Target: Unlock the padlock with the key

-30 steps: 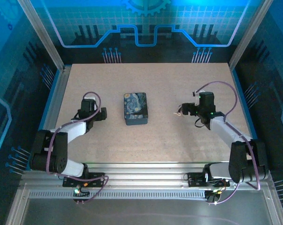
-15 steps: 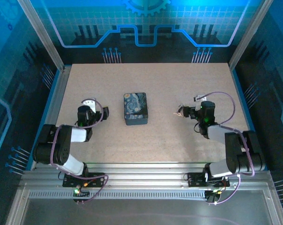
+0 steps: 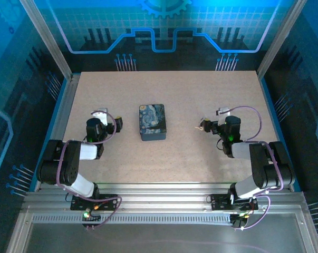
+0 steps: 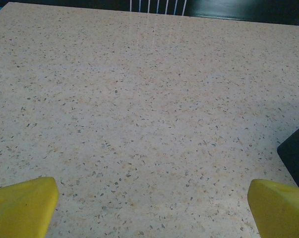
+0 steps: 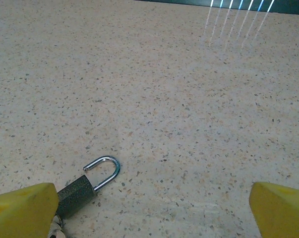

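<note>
Padlock (image 5: 85, 186) | blocky metal body, curved silver loop | speckled beige table (image 5: 189, 99)

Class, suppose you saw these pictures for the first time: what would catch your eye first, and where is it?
The dark blue swirl-painted box stands out mid-table, between the two arms. Next, the small padlock lies close by the open right gripper, one end of its silver loop free of the body. The left gripper is open too.
</note>
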